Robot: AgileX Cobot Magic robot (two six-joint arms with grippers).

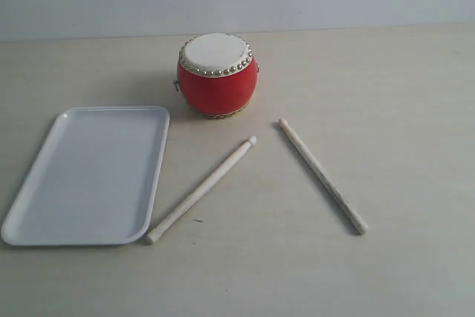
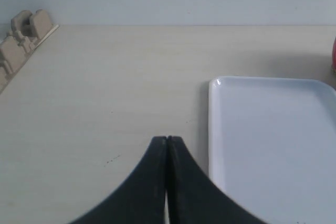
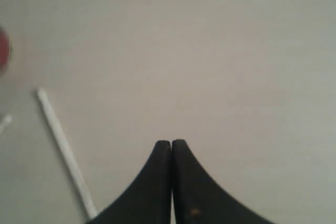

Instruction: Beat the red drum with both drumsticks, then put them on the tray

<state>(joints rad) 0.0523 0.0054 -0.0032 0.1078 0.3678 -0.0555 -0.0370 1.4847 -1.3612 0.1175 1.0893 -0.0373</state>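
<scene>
The red drum [image 1: 217, 74] stands upright at the back middle of the table, white skin up. Two pale drumsticks lie flat in front of it, forming a V: the left drumstick [image 1: 201, 190] beside the tray, the right drumstick [image 1: 322, 174] further right. The white tray [image 1: 89, 176] lies empty at the left. Neither arm shows in the exterior view. My left gripper [image 2: 167, 139] is shut and empty, hovering beside the tray's edge [image 2: 212, 129]. My right gripper [image 3: 171, 142] is shut and empty over bare table, with one drumstick [image 3: 63, 150] off to its side and a sliver of the drum [image 3: 4, 50] at the frame edge.
A beige wooden rack [image 2: 21, 38] sits at the table's edge in the left wrist view. A pale wall runs behind the table [image 1: 386, 94].
</scene>
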